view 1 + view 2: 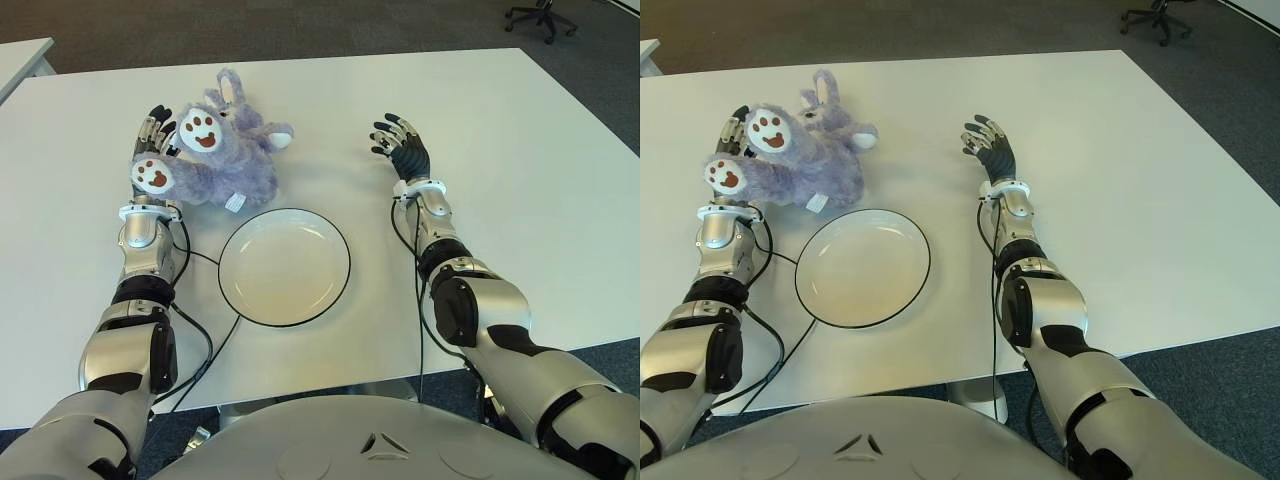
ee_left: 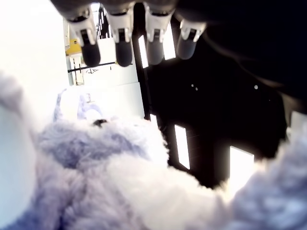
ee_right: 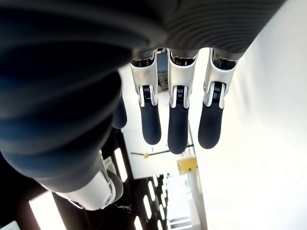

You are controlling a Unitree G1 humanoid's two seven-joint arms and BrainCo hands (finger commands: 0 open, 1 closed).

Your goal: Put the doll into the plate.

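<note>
The left hand [image 1: 152,150] is reaching in under the purple doll [image 1: 215,150] on the desk [image 1: 520,180], fingers extended, not yet closing around it. Next comes a firm grasp, then a lift toward the plate [image 1: 330,290] just beside. The right hand [image 1: 402,148] is hovering spread, empty.

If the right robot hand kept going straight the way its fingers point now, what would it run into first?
Probably nothing: the right robot hand points away from the robot over bare table, and that line looks free up to the far edge. The doll lies off to its left, beside the left robot hand.
</note>
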